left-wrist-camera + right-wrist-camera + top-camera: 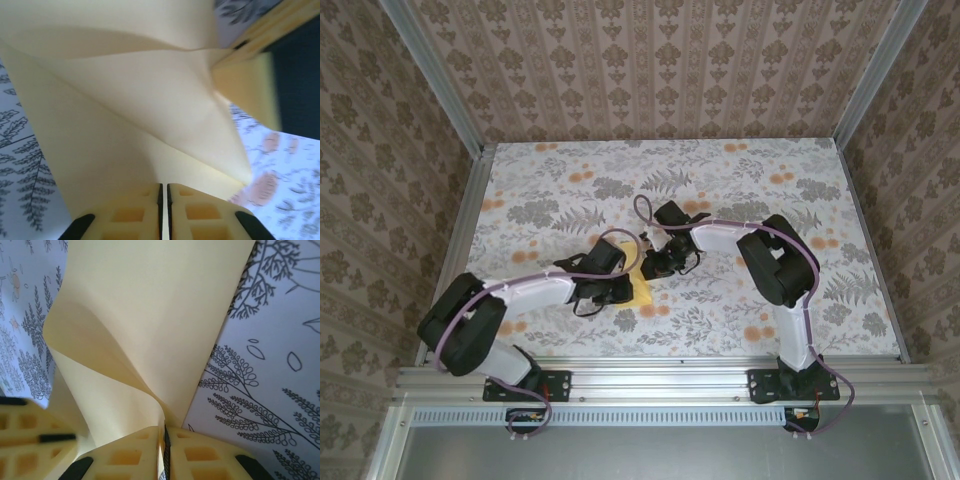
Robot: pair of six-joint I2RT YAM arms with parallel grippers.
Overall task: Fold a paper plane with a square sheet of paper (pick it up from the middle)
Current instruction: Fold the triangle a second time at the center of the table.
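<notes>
A thin pale-yellow square sheet of paper [642, 293] sits a little toward 6 o'clock from the middle of the flower- and fern-printed bench [750, 300], caught between the two arms where they meet. In the overhead view the left tool [626, 289] reaches it from about 8 o'clock and the right tool [650, 268] from about 1 o'clock, the two tips close together over the paper, and only a small yellow patch shows beneath them. In the left wrist view the left tool [164, 189] has its latticed yellow fingers [127, 215] pressed nearly together at 6 o'clock, just over the sheet [140, 125], with nothing held in the narrow slit between them. From there the paper rises and fans out toward 12 o'clock in slanting folded layers, one flap ending in a point at about 4 o'clock, with the printed bench [20, 150] visible at 8 o'clock and 4 o'clock. In the right wrist view the right tool [163, 431] is closed down on the sheet [150, 315], its fingers [200, 456] nipping the paper at 6 o'clock. The paper bows upward in a soft curl with a rolled layer bulging toward 9 o'clock, lifted off the bench [270, 365]. A blurred latticed finger [20, 432] of the left tool lies just beside it at 8 o'clock.
</notes>
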